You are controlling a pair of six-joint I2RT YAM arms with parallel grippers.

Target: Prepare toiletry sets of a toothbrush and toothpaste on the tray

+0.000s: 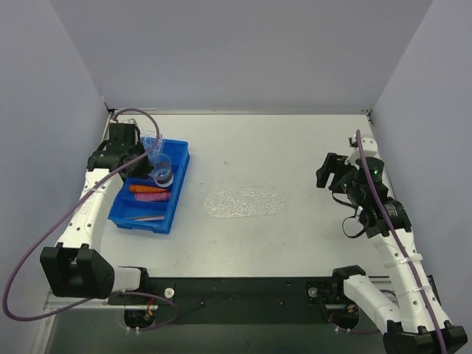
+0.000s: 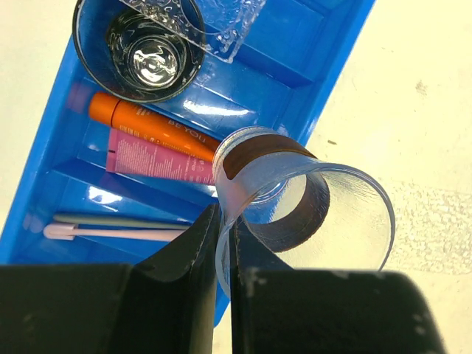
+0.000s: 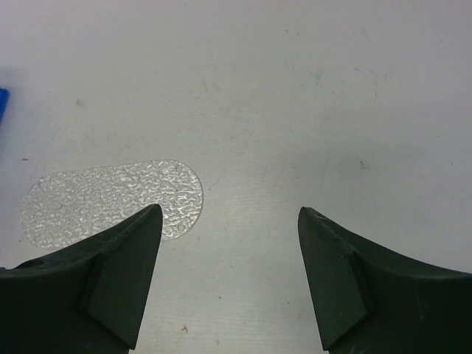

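- The left gripper (image 2: 221, 215) is nearly closed, its fingers pinching the thin wall of a clear cup (image 2: 346, 214) with a dark bottom. The cup hangs tilted over the blue bin (image 2: 310, 44), probably to get it clear of the items below.
- The right gripper (image 3: 228, 214) stands wide open and holds nothing. It hovers over bare table (image 3: 332, 96) just beside the tray (image 3: 110, 199), likely waiting its turn.
- The tray lies flat mid-table, well apart from the bin, with nothing on it, so no set has been started.
- The toothbrush (image 2: 118, 233) lies in the bin compartment nearest the arms' bases, beside a grey-green stick (image 2: 110, 219).
- The orange tube (image 2: 155, 124) and magenta tube (image 2: 158, 158) of toothpaste lie side by side, touching, in the next compartment.
- A second cup (image 2: 140, 48) stands upright in the far compartment, with a bumpy clear plastic piece (image 2: 221, 22) over its rim.
- The held cup overhangs the tubes' ends and would block a straight reach until it is moved.
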